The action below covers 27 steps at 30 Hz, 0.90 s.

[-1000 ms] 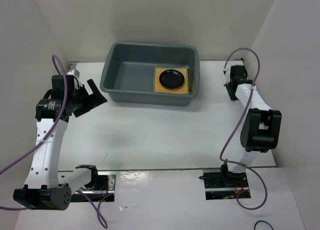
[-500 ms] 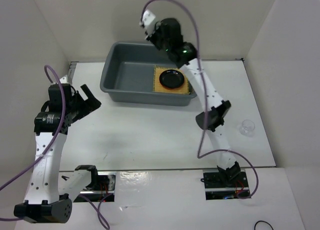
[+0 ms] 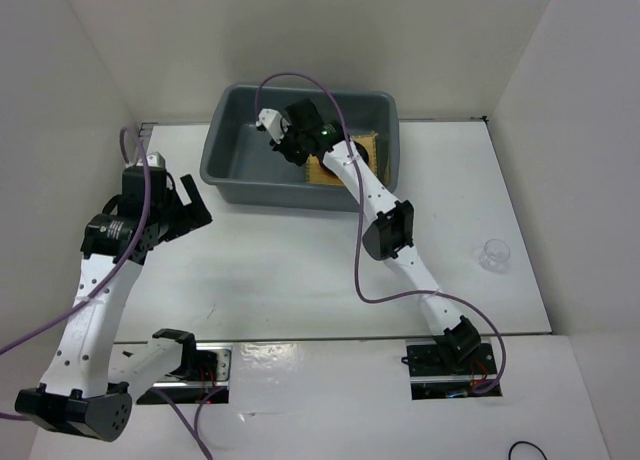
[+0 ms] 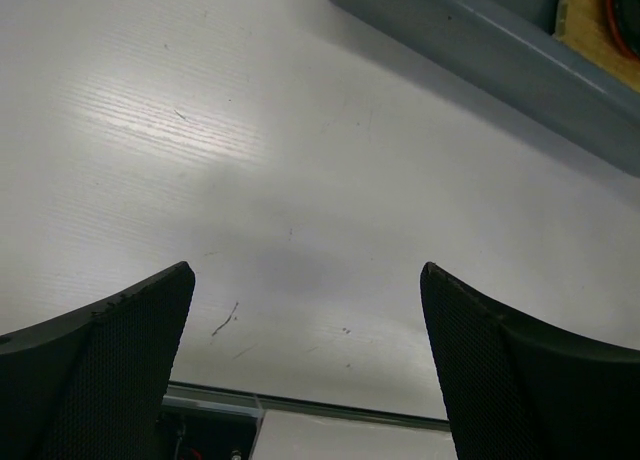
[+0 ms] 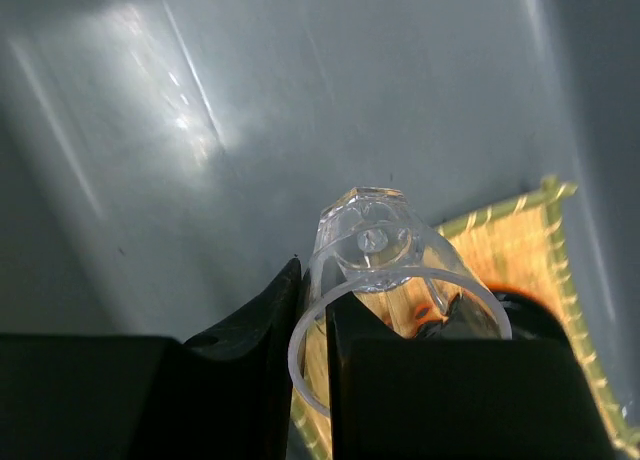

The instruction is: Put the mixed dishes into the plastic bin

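Here, the right gripper [image 5: 312,325] is reaching down into the plastic bin [image 3: 228,158] and is pinching the glass cup [image 5: 385,255] by its rim, one finger outside the glass wall and the other inside it. The cup's long axis is pointing away from the wrist, with its base aiming at the grey bin floor and its open mouth facing back toward the gripper; whether the base is touching the floor cannot be told. It is hanging over the bare floor just left of the bamboo mat [image 5: 500,250], which is lying flat in the bin's right half with a dark plate [image 5: 535,305] resting on it and some orange showing through the glass. The white table [image 3: 300,270] is carrying the bin at its far side, and plain white walls are closing in the scene on three sides. The left gripper [image 3: 195,202] is hovering over the table near the bin's left end, its jaws spread wide and gripping nothing. A second clear cup [image 3: 494,252] is standing on the table's right side, well apart from the bin.
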### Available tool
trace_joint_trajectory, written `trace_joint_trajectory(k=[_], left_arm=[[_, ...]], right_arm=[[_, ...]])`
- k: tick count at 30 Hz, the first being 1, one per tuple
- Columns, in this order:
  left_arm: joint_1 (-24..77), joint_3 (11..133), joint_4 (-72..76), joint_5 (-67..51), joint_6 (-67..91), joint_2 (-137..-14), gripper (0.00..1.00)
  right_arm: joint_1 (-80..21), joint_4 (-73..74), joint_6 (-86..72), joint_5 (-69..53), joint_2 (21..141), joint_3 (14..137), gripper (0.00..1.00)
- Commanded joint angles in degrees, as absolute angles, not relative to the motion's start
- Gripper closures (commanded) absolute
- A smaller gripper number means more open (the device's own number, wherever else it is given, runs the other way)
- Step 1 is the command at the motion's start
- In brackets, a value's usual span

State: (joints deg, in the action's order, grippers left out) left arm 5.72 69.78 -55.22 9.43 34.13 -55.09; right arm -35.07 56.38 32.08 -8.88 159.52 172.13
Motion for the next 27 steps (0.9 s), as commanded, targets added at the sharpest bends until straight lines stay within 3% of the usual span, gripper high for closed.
trace_joint_trajectory(k=[1, 7, 16, 20, 24, 25, 27], left_arm=[[7.9, 71.7, -55.6, 12.2, 31.8, -56.5, 0.00], [7.9, 69.8, -55.6, 11.7, 32.3, -56.5, 0.00], [7.9, 69.9, -56.2, 11.7, 33.5, -56.0, 0.00], [7.9, 69.9, -56.8, 12.2, 33.5, -55.5, 0.00], [7.9, 69.9, -56.8, 12.2, 33.5, -55.5, 0.00], [7.9, 69.9, -56.8, 12.2, 33.5, -55.5, 0.00], [7.9, 69.9, -56.8, 12.2, 33.5, -55.5, 0.00]], right_arm=[[-35.9, 56.2, 32.3, -13.0, 159.5, 177.3, 0.96], [-37.6, 61.6, 34.9, -15.1, 162.7, 179.3, 0.90], [-39.4, 63.9, 40.5, -10.6, 166.2, 179.3, 0.90], [-39.4, 66.0, 41.0, -9.4, 166.2, 179.3, 0.82], [-39.4, 66.0, 40.2, -8.9, 165.1, 179.3, 0.66], [-39.4, 64.5, 39.6, -8.9, 164.4, 179.3, 0.49], [-39.4, 62.9, 37.9, -9.4, 161.3, 179.3, 0.34]])
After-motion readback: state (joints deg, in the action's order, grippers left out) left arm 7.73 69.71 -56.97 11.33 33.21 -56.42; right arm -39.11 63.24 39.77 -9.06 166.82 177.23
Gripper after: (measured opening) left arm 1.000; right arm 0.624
